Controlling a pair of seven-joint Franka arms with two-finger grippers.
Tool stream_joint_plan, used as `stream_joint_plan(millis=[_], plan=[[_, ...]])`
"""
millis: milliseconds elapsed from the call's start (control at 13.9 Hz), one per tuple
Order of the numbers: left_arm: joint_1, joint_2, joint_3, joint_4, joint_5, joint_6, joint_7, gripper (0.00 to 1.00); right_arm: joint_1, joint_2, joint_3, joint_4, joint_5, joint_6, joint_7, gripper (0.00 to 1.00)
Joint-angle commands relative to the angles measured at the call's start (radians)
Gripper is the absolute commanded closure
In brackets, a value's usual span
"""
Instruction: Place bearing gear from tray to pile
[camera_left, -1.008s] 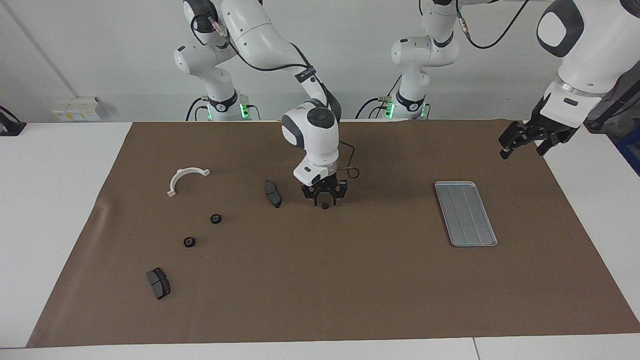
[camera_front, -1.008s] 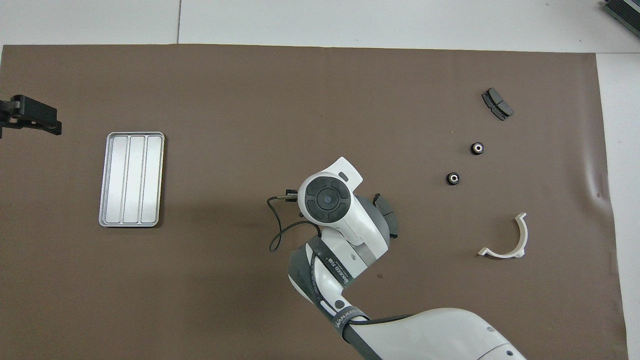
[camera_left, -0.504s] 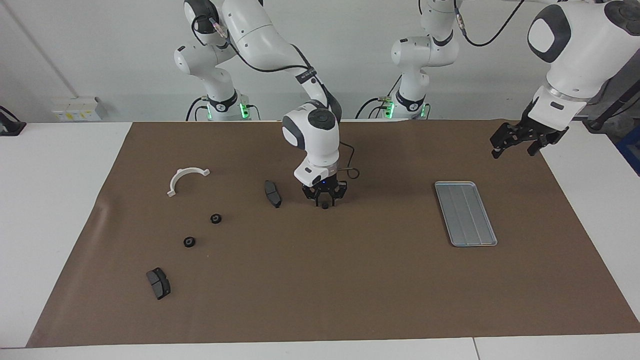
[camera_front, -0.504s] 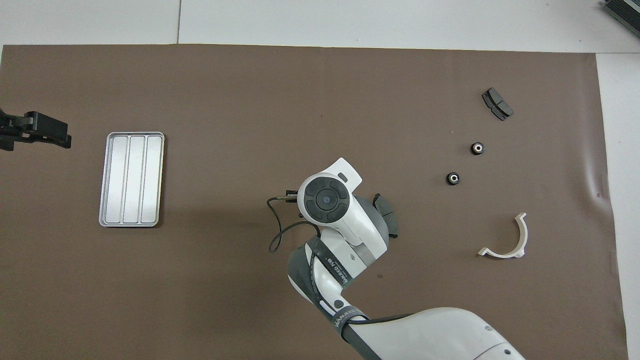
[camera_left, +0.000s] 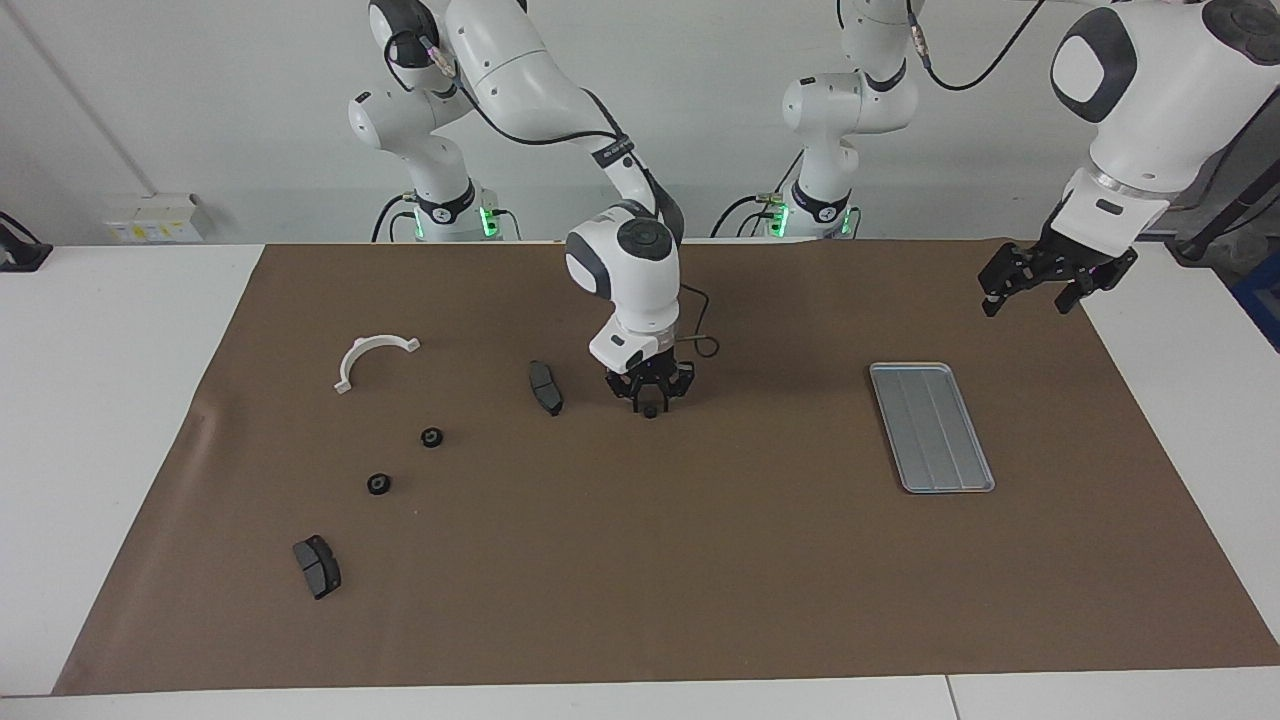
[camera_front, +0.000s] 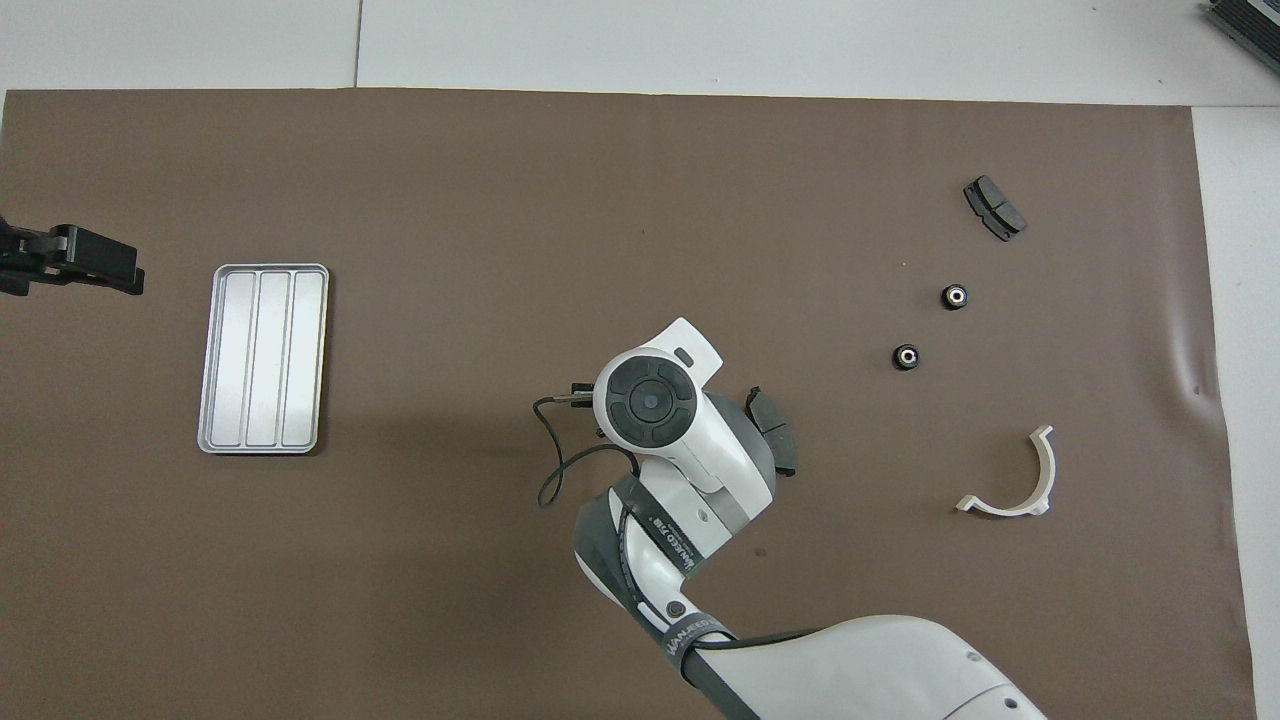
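Observation:
The silver ridged tray (camera_left: 932, 428) lies empty on the brown mat toward the left arm's end; it also shows in the overhead view (camera_front: 263, 358). My right gripper (camera_left: 650, 400) hangs low over the mat's middle, with a small black bearing gear (camera_left: 650, 411) at its tips. In the overhead view the arm's own wrist (camera_front: 650, 400) hides both. A dark brake pad (camera_left: 546, 387) lies beside it. The pile's white half-ring bracket (camera_left: 372, 358) and two black rings (camera_left: 432, 437) lie toward the right arm's end. My left gripper (camera_left: 1035, 283) is open and empty over the mat's edge near the tray.
A second brake pad (camera_left: 317, 566) lies farthest from the robots in the pile, also seen from overhead (camera_front: 994, 208). The brown mat (camera_left: 700, 560) covers most of the white table. A black cable (camera_front: 560, 470) loops beside the right wrist.
My left gripper has shifted a little toward the tray and toward the robots. My right arm has barely moved, and the bearing gear at its tips has stayed in place.

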Motion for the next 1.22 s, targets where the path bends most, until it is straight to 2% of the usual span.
stream_joint_plan(millis=[0, 576, 648, 720, 864, 936, 1152], plan=[[-0.024, -0.033, 0.006, -0.052, -0.008, 0.029, 0.017, 0.00, -0.001, -0.001, 0.002, -0.014, -0.019, 0.036, -0.010, 0.50], [-0.015, -0.043, 0.006, -0.064, -0.008, 0.027, 0.032, 0.00, -0.001, -0.004, 0.002, -0.025, -0.020, 0.041, -0.010, 0.52], [-0.021, -0.045, 0.007, -0.064, -0.008, 0.023, 0.034, 0.00, -0.001, -0.004, 0.002, -0.031, -0.020, 0.039, -0.012, 0.56], [-0.023, -0.047, 0.007, -0.064, -0.008, 0.024, 0.034, 0.00, 0.000, -0.005, 0.002, -0.031, -0.020, 0.039, -0.012, 0.66], [-0.021, -0.047, 0.007, -0.064, -0.008, 0.026, 0.034, 0.00, -0.001, -0.005, 0.002, -0.031, -0.022, 0.039, -0.012, 0.94], [-0.018, -0.047, 0.007, -0.064, -0.008, 0.026, 0.034, 0.00, 0.000, -0.005, 0.002, -0.031, -0.022, 0.039, -0.014, 1.00], [-0.015, -0.047, 0.007, -0.064, -0.008, 0.026, 0.034, 0.00, 0.000, -0.005, 0.002, -0.023, -0.020, 0.030, -0.011, 1.00]])
